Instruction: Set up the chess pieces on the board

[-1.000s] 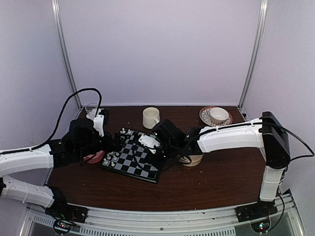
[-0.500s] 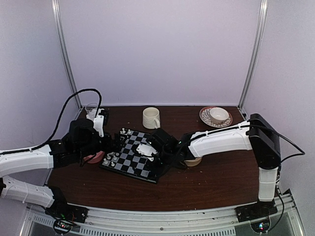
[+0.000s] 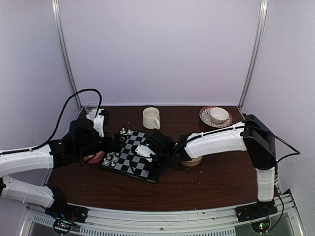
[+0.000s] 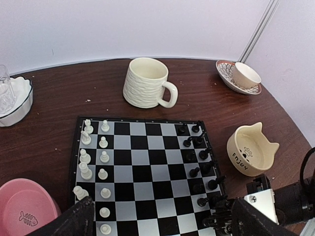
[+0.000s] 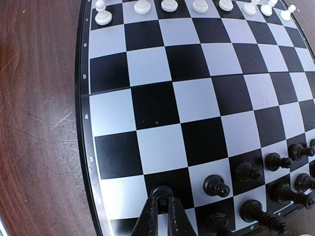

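Note:
The board lies left of the table's middle. White chess pieces stand in two files along its left side, and black chess pieces line its right side. My right gripper is shut on a black pawn, low over a dark square by the board's near right corner. The same gripper shows in the left wrist view at that corner. My left gripper hangs open at the board's left edge, holding nothing; its fingers frame the board.
A cream mug stands behind the board. A cat-eared cream bowl sits right of it, a pink bowl left of it. A clear glass in a white bowl is at the back left, a saucer with a cup at the back right.
My right arm has lowered its gripper, bringing the pawn down over the board's near right corner. The left arm has stayed put.

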